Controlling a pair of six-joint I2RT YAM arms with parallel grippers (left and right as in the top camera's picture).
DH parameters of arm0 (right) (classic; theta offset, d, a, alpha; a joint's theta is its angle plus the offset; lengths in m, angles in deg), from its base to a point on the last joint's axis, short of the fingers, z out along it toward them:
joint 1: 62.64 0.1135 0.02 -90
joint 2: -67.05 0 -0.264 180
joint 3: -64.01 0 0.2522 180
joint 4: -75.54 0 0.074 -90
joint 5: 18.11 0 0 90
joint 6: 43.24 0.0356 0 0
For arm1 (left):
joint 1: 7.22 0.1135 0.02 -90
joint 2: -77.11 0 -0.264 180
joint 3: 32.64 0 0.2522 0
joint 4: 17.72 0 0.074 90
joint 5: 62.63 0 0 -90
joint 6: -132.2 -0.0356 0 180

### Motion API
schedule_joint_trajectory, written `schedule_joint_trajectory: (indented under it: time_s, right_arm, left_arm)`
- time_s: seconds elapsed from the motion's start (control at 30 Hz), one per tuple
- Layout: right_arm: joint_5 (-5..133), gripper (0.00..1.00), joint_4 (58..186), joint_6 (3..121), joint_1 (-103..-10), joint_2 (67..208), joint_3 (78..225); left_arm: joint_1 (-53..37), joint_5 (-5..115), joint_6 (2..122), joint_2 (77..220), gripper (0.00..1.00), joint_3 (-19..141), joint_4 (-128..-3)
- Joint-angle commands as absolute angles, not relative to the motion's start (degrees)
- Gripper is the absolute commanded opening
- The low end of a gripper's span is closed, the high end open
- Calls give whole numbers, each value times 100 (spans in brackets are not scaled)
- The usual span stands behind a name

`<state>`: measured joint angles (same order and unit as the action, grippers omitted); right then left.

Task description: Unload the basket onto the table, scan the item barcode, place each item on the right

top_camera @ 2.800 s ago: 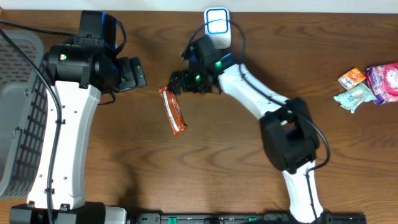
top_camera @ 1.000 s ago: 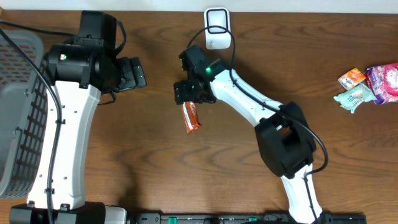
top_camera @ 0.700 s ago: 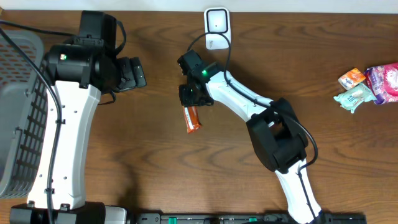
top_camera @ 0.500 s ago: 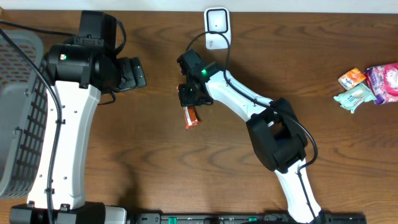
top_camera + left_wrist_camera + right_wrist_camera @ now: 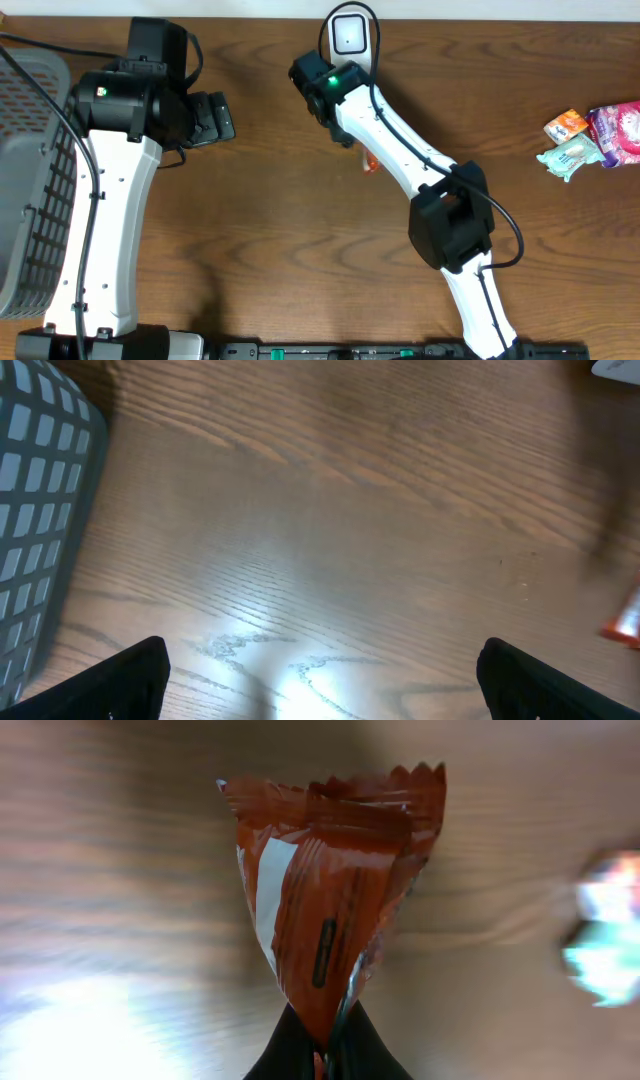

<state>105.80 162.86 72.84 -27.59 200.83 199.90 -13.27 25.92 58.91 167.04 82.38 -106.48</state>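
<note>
Brown woodgrain table [image 5: 250, 250], grey basket [image 5: 28, 150]

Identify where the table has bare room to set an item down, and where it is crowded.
Bare wood lies between the left arm and right arm, and between the right arm and the snack packets. Crowded: around the scanner, where the right gripper holds the orange snack bar.

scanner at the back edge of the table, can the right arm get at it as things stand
Probably yes. The right arm reaches to just in front of the white scanner, and nothing shows between them. The right gripper is shut on the orange wrapper.
</note>
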Motion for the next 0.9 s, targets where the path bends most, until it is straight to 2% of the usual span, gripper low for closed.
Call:
schedule_joint_trajectory:
  time_s: [0.0, 0.3, 0.47, 0.57, 0.6, 0.87]
  right_arm:
    - [12274, 1, 16115, 7243, -2809, 20135, 19487]
    - [12001, 2, 15143, 7241, -2809, 20135, 18156]
    - [11343, 29, 15149, 7238, -2604, 20131, 18245]
    - [11271, 65, 15184, 7245, -2442, 20131, 18422]
    - [11190, 68, 15239, 7245, -2403, 20131, 18551]
    - [10119, 68, 16262, 7241, -2781, 20131, 20287]
  left_arm:
    - [-1307, 2588, 5939, 16743, 97, 8229, -10668]
    - [-1307, 2588, 5939, 16743, 98, 8229, -10668]
    - [-1307, 2588, 5939, 16743, 98, 8229, -10668]
    - [-1307, 2588, 5939, 16743, 98, 8229, -10668]
    - [-1307, 2588, 5939, 16743, 98, 8229, -10668]
    - [-1307, 2588, 5939, 16743, 98, 8229, -10668]
